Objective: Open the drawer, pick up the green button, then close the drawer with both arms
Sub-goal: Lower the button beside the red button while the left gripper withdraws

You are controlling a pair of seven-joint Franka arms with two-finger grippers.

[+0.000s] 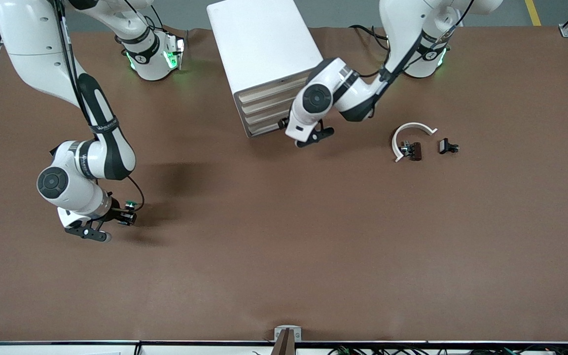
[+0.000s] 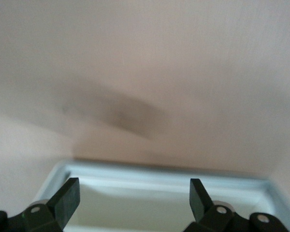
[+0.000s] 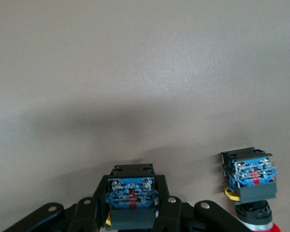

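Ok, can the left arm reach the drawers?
Likely yes: the left gripper hangs open at the drawer fronts, nothing between; the right gripper holds the button toward its own end.

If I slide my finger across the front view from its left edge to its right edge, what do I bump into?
right gripper holding the button → cabinet → left gripper → white curved piece → small black part

You see a matt brown table covering [image 1: 284,236], smooth, cloth-like. The cabinet [image 1: 259,44] looks smooth white plastic, slightly glossy. Between the right gripper [image 3: 131,212] fingers, the button [image 3: 131,191] body looks glossy blue plastic.
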